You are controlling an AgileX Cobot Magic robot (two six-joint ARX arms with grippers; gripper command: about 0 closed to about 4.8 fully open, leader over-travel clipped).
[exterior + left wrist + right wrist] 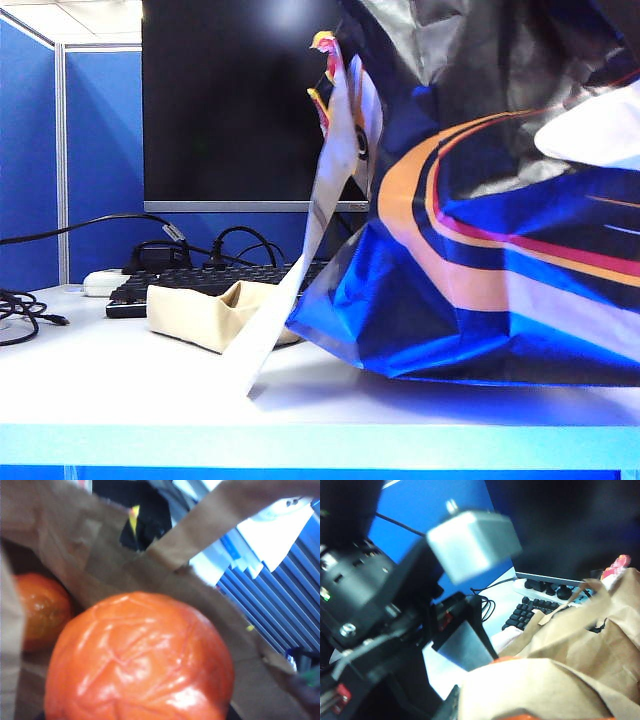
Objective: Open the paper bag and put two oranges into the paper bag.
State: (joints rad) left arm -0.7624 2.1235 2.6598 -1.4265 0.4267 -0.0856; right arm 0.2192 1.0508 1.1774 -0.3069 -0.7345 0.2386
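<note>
One orange (pixel 137 660) in left pincer over upright paper bag (pixel 480 220); right pincer closed, contents unclear

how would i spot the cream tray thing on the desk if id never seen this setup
Find the huge glossy blue and black paper bag filling the right of the exterior view. A pale strip of it slants down to the white table; the cream tray sits just left of that strip, before the black keyboard. It is the only soft, low, beige thing there.
</note>
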